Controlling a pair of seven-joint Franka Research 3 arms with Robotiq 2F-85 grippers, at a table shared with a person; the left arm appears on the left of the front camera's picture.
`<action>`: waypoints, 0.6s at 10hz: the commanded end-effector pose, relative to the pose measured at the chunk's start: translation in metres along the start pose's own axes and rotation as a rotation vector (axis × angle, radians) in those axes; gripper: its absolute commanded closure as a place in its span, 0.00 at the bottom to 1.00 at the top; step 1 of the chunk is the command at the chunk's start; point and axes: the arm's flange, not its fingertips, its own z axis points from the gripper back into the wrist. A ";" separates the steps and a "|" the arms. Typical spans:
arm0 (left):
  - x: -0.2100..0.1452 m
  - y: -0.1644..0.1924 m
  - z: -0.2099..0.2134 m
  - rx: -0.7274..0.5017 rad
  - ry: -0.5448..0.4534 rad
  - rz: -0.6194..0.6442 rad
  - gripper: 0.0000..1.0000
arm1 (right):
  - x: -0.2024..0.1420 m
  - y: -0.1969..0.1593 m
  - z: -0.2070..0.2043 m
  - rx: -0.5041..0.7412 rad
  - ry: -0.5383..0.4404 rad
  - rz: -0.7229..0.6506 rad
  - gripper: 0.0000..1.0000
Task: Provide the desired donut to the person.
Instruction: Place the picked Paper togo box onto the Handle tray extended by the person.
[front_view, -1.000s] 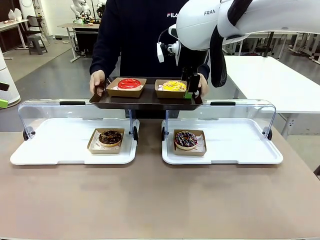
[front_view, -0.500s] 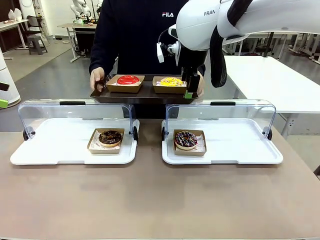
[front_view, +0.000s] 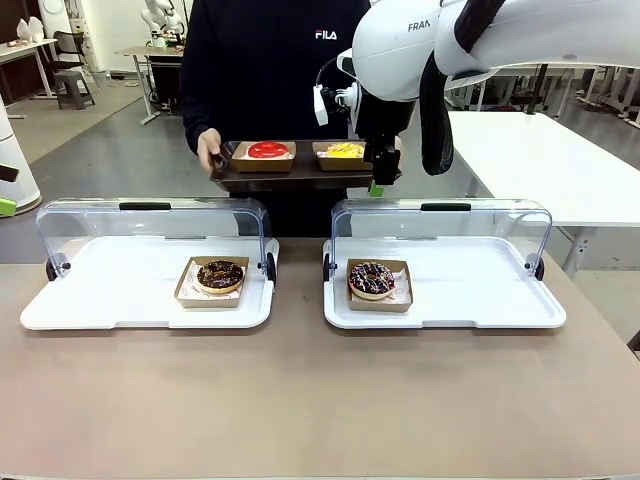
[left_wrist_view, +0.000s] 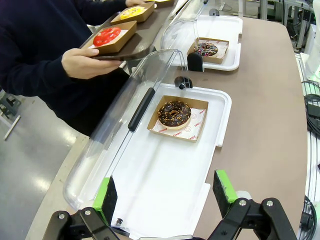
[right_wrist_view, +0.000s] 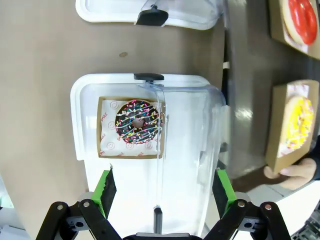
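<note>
Delivery apparently finished: red donut (front_view: 265, 150) and yellow donut (front_view: 344, 150) ride in cardboard boxes on the dark tray (front_view: 300, 178), carried by the person (front_view: 265, 70) beyond the two white display trays (each with one chocolate donut left). Right gripper (front_view: 378, 178) spread wide, gripping nothing, hanging just in front of the dark tray; left gripper (left_wrist_view: 165, 200) likewise spread and empty, above the near end of the left display tray (left_wrist_view: 165, 185), well short of the dark tray.

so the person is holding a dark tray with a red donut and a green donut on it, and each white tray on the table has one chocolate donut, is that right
Not quite. The second donut on the dark tray held by the person is yellow, not green; it sits beside the red donut. The front view shows this, and the right wrist view confirms it. The rest holds: each white tray on the table has one chocolate donut.
</note>
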 end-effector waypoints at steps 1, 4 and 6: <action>-0.001 -0.001 0.000 0.012 -0.019 -0.003 0.00 | 0.000 0.000 0.000 0.000 0.000 0.000 0.00; -0.001 -0.001 0.000 0.012 -0.019 -0.003 0.00 | -0.131 0.019 0.090 0.093 -0.302 -0.094 0.00; -0.001 -0.001 0.000 0.012 -0.019 -0.003 0.00 | -0.214 0.064 0.103 0.083 -0.460 -0.121 0.00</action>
